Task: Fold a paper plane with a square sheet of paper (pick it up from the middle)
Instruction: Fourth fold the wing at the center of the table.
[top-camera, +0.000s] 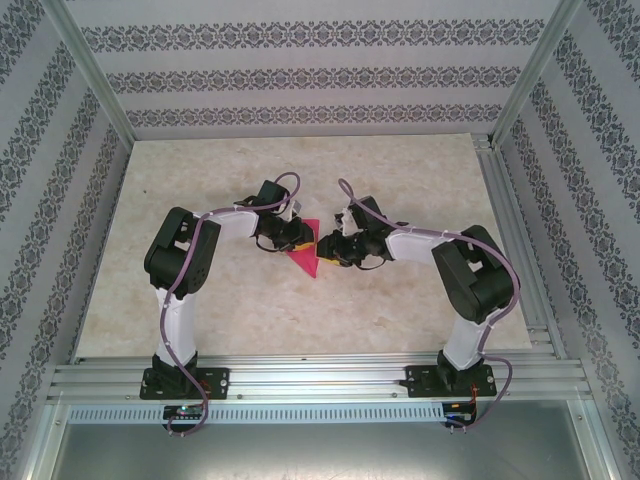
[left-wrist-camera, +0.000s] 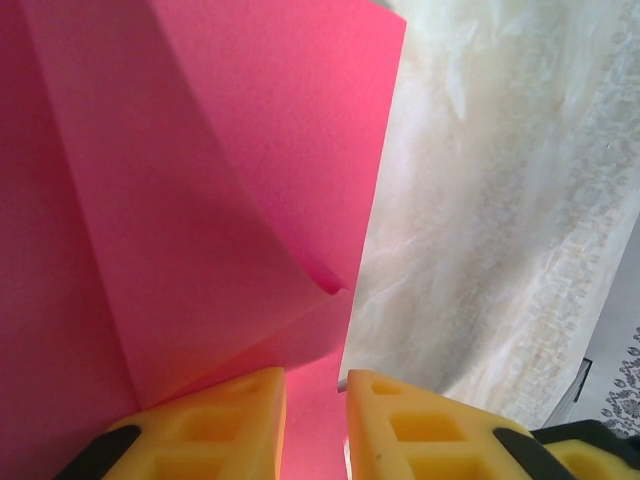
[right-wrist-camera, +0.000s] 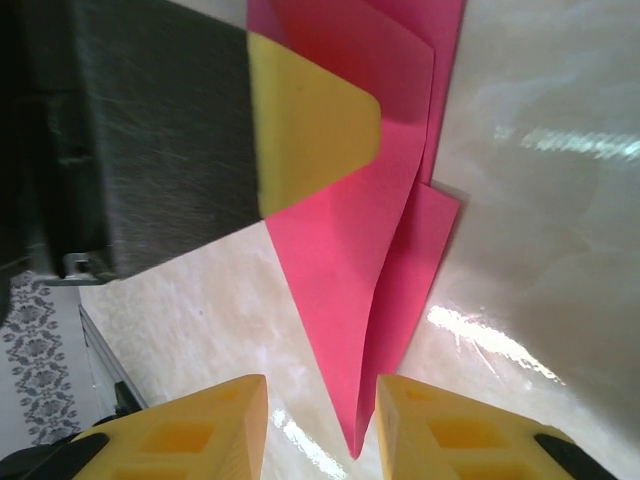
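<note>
Top external view: the two arms bend inward and meet over the folded paper (top-camera: 306, 256), which lies on the pale marbled counter (top-camera: 400, 170) about midway between them. The left pincer (top-camera: 297, 238) sits at the paper's left and far side. The right pincer (top-camera: 326, 252) sits just beside its right edge.

In the left wrist view the left pincer (left-wrist-camera: 315, 385) is only narrowly open, with a slim gap between its yellow fingers (left-wrist-camera: 215, 430). Pink paper (left-wrist-camera: 200, 200) shows through that gap and beyond it. I cannot tell whether the fingers rest on the sheet or hang just above it.

In the right wrist view the right pincer (right-wrist-camera: 322, 385) is open somewhat wider, and the paper's tip lies in the space between its fingers (right-wrist-camera: 450, 430). They do not pinch it.

The paper (right-wrist-camera: 340, 260) is a narrow pointed wedge. Its long axis runs from the far side toward the arm bases, and the sharp tip points to the near edge. Layered flaps overlap along its right side, one lifting slightly.

One yellow finger (right-wrist-camera: 310, 130) of the left pincer, with its black body behind it, overlaps the paper's wide end and hides that part. In the left wrist view the paper runs off the left and top edges, so its outline there is cut off, and bare counter (left-wrist-camera: 480, 200) lies to its right. From above, the pincers cover much of the sheet.
</note>
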